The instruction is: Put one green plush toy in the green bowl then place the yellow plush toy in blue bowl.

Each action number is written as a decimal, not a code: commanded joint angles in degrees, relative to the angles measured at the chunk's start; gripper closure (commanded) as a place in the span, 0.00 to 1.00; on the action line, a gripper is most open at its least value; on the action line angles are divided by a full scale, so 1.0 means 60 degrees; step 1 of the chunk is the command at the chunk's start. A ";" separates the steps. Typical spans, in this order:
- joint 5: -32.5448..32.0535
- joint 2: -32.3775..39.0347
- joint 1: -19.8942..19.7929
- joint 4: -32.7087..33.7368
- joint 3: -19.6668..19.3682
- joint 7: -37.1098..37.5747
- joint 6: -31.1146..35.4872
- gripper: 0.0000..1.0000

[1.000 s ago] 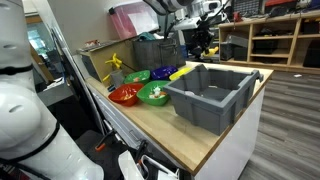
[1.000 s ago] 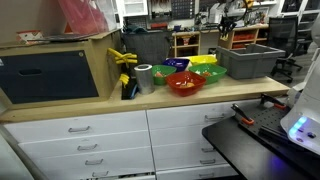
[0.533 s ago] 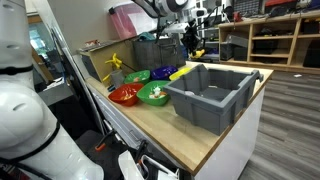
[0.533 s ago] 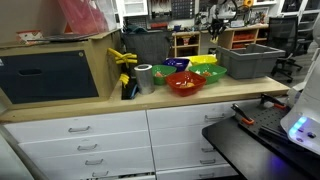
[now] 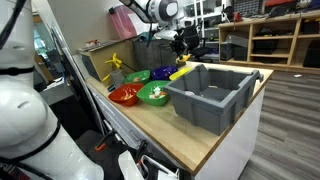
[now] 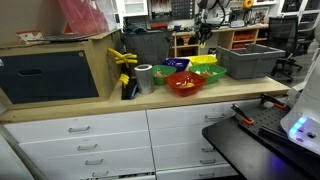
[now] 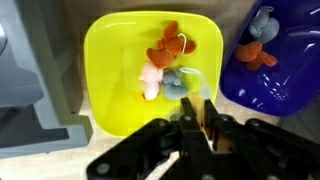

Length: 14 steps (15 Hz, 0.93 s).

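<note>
The blue bowl (image 7: 287, 86) is sitting at the right edge of the wrist view, partly cut off by the frame. It is holding two small soft toys: an orange figure (image 7: 256, 56) near its middle and a bluish-grey figure (image 7: 263, 20) above that. Just to its left, one yellow dish (image 7: 108, 60) is filling the centre of the frame. The dish is carrying three small toys bunched together: an orange toy (image 7: 168, 47) uppermost, a pink toy (image 7: 150, 80) below it to the left, and a grey toy (image 7: 178, 83) touching the pink one on the right.

The green and the yellow plush toys are not showing clearly in any view (the exterior shots are too small to pick them out).

The gripper (image 7: 197, 126) is coming in from the bottom centre of the wrist view, hovering over the lower edge of the dish. Its jaws are drawn close together, and a small object is held between them. One grey bin (image 7: 25, 70) is standing at the left edge.

In an exterior view, one red bowl (image 5: 122, 100) is resting on the wooden counter (image 5: 190, 135). A green bowl (image 5: 150, 101) is sitting just to the right of it, and a second green bowl (image 5: 137, 76) is sitting above them.
</note>
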 commanded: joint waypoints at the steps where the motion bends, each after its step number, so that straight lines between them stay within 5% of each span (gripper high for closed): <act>1: 0.0417 0.0361 0.0087 0.0434 0.0165 0.0094 0.0006 0.96; 14: 0.1621 0.1175 0.0176 0.1012 0.0920 -0.0008 -0.0235 0.96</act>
